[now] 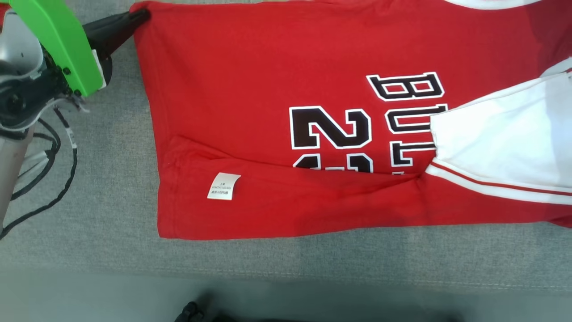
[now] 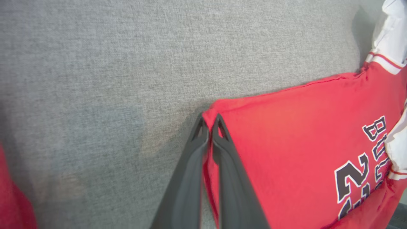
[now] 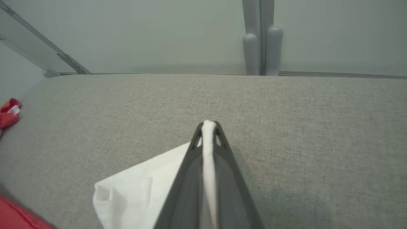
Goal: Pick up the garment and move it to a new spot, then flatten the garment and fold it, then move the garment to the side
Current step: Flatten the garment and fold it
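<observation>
The garment (image 1: 268,89) is a red jersey with black-and-white lettering and white sleeves, spread across the grey cloth surface. Its near long edge is folded over, showing a white care label (image 1: 223,185). My left gripper (image 1: 142,15) is shut on the garment's far left corner; in the left wrist view the left gripper (image 2: 210,122) pinches that red hem (image 2: 211,114) between both fingers. In the right wrist view my right gripper (image 3: 209,125) is shut on a fold of the white sleeve (image 3: 140,187), which trails down to the left.
The grey padded surface (image 1: 111,179) runs left of and in front of the garment. Black cables (image 1: 53,156) hang by my left arm's green cover (image 1: 58,40). A pale wall and grey posts (image 3: 262,47) stand beyond the far edge. A small red scrap (image 3: 9,111) lies at the left.
</observation>
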Available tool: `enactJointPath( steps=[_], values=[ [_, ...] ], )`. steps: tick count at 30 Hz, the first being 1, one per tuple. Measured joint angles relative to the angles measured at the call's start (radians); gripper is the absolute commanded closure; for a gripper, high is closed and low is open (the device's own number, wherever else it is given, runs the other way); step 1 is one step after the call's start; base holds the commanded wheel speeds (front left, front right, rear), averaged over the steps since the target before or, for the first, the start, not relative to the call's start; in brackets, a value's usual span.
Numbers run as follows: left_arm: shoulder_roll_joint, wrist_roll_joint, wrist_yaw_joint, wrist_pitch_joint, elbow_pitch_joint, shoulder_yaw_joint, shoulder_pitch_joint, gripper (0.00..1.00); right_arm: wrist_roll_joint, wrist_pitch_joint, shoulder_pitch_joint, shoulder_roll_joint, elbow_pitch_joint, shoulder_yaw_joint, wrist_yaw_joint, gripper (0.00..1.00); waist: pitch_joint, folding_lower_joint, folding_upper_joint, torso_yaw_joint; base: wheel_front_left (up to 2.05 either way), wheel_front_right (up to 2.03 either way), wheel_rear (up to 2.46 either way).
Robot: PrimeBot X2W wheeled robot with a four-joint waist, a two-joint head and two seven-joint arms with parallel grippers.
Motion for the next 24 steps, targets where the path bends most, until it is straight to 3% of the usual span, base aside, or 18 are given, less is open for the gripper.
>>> enactJointPath(
  steps=[24],
  values=[
    [0.006, -0.021, 0.0, -0.16, -0.029, 0.004, 0.154, 1.0, 0.099, -0.137, 0.211, -0.019, -0.021, -0.031, 0.051, 1.0, -0.133, -0.0001, 0.0, -0.05, 0.0, 0.0, 0.0]
  ],
)
